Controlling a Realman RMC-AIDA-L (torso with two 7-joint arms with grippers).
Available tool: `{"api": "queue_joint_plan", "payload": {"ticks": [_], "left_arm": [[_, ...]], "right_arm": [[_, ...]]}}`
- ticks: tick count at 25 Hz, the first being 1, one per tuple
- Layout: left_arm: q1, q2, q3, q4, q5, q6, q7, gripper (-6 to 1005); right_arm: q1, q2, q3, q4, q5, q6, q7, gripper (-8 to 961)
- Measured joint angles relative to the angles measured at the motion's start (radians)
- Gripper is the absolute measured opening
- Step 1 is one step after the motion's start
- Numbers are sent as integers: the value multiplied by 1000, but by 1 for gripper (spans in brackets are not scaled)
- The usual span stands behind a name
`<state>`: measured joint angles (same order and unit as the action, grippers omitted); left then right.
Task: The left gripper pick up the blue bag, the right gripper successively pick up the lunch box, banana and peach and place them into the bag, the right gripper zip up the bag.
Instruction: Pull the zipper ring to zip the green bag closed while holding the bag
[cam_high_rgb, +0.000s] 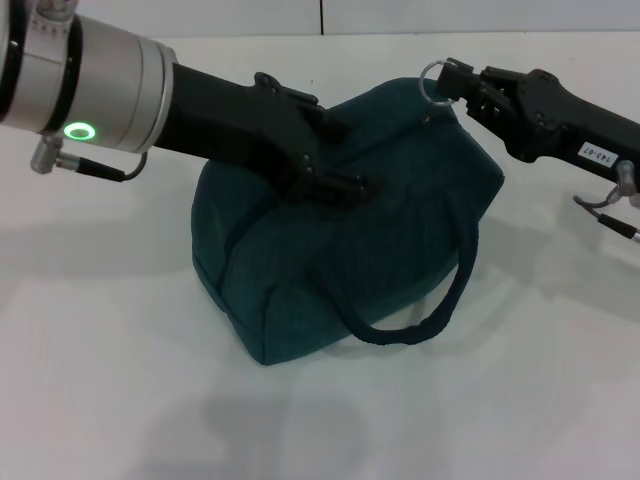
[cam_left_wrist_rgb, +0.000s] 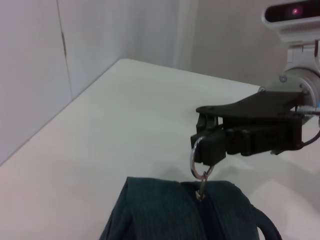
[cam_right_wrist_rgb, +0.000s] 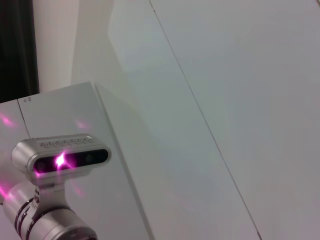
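On the counter (cam_high_rgb: 100, 400) the bag (cam_high_rgb: 340, 260) rests on its base, long axis running from my left arm toward my right. My left jaws (cam_high_rgb: 335, 180) press on its top near the middle; they are not closed. My right jaws (cam_high_rgb: 452, 85) are closed on the zip ring (cam_high_rgb: 432, 78) at the far right end. The zip line runs from that ring back toward my left arm.
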<state>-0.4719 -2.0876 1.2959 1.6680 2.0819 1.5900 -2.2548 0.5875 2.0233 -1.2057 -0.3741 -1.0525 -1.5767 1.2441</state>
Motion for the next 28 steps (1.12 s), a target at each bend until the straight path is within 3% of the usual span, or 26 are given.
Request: {"api": "queue_joint_plan", "payload": {"ticks": [19,28], "left_arm": [[34,-2,46,8,2,-60,75,515],[39,1,48,9,13,-79,92,404]], "right_arm": [[2,-3,0,0,6,0,3,22],[2,-4,3,0,7,-1,15,22]]}}
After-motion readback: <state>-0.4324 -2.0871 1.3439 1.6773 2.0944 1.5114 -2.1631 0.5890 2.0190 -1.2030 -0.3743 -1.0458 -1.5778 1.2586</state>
